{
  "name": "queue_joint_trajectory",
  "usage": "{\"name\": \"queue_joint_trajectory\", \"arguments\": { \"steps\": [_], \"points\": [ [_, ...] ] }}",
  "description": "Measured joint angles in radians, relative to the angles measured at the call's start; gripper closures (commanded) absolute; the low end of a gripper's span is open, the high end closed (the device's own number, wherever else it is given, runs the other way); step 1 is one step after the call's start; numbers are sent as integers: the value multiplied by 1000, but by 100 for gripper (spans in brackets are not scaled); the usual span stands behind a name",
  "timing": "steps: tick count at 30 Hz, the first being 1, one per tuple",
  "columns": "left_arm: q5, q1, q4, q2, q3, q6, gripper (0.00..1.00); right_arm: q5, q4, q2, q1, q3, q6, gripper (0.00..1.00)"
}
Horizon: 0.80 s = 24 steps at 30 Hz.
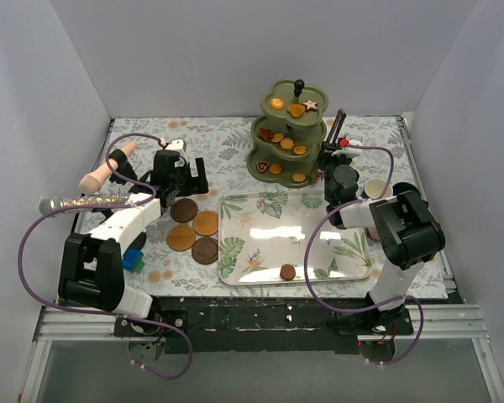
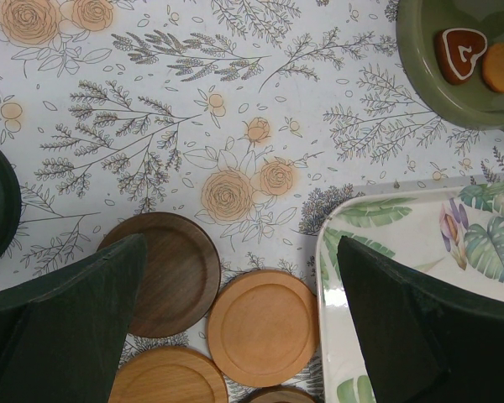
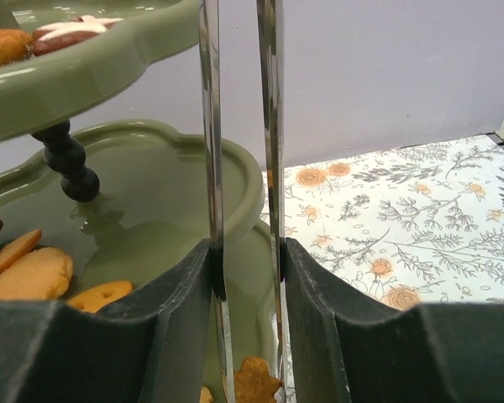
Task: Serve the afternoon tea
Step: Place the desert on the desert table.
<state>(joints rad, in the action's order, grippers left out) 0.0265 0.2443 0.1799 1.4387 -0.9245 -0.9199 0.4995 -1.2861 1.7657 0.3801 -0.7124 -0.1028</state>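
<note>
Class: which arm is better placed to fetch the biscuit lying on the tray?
Right. The right gripper holds the tongs beside the stand; the left gripper hangs open over the coasters.

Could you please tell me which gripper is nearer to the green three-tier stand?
Right. The right gripper, shut on the metal tongs, sits just beside the stand; the left gripper hovers open above the brown coasters, farther off to its left.
</note>
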Motion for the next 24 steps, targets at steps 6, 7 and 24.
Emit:
{"name": "queue_joint_trajectory", "arguments": {
  "steps": [6,7,24],
  "points": [
    [0,0,0,0,0,0,2,0,3,6,3,-49,-2,63],
    [0,0,0,0,0,0,2,-1,3,6,4,-55,-2,63],
    [0,0,0,2,0,0,2,-1,5,39,7,-60,-3,63]
  ]
}}
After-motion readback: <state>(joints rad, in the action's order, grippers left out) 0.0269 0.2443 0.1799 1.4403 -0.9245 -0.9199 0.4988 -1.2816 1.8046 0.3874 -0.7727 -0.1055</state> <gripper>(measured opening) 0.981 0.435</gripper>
